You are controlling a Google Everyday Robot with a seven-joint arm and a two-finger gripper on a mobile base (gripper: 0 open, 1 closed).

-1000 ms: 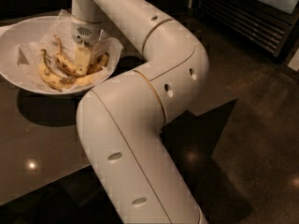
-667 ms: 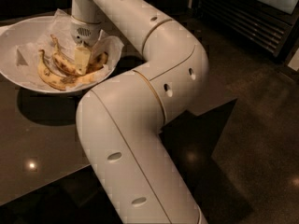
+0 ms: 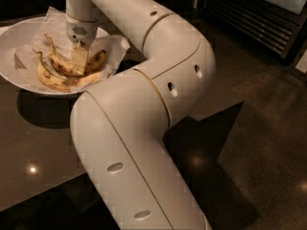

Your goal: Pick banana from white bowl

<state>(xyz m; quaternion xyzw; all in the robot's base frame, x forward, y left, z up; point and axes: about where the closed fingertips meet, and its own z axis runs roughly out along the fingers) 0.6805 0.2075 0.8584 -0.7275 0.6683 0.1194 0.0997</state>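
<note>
The wide white bowl point(image 3: 19, 75) sits on the dark table at the upper left, lined with crumpled white paper point(image 3: 112, 44). Two bananas lie in it. The brown-speckled banana point(image 3: 60, 65) curves across the middle. A paler banana point(image 3: 53, 82) lies just in front of it. My gripper point(image 3: 79, 60) points straight down into the bowl and sits on or right at the speckled banana's middle, hiding that part of it.
The dark glossy table point(image 3: 38, 147) carries the bowl; its edge runs diagonally toward the lower left. My large white arm point(image 3: 144, 109) fills the middle of the view. A dark cabinet with slats point(image 3: 259, 18) stands at the back right.
My gripper has shifted slightly to the left. The bananas have also shifted slightly to the left; the bowl has hardly moved.
</note>
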